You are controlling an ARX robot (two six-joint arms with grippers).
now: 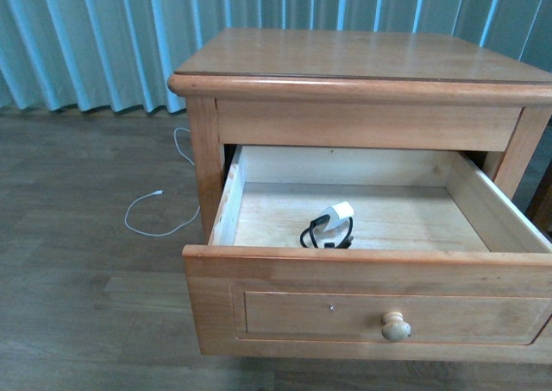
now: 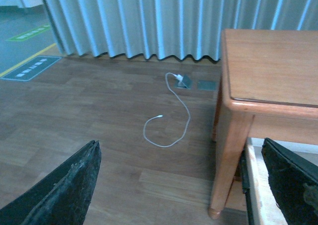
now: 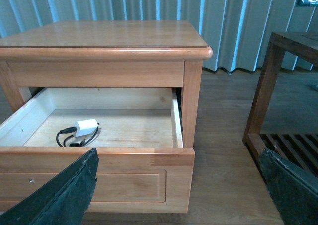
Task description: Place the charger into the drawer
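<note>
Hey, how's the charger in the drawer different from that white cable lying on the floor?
The charger lies inside the open drawer; the white cable lies on the floor. The charger's cord is black and tightly coiled; the white cable sprawls in a loose loop. Neither is being held.

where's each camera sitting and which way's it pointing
Front view: on the robot's body, facing the nightstand, looking down into the open drawer holding the charger; no arm shows.
Left wrist view: on the left arm, past the open left hand toward floor, white cable and curtain.
Right wrist view: on the right arm, past the open right hand toward the drawer and a dark side table.
Shared: front and right wrist both show the charger in the drawer.
</note>
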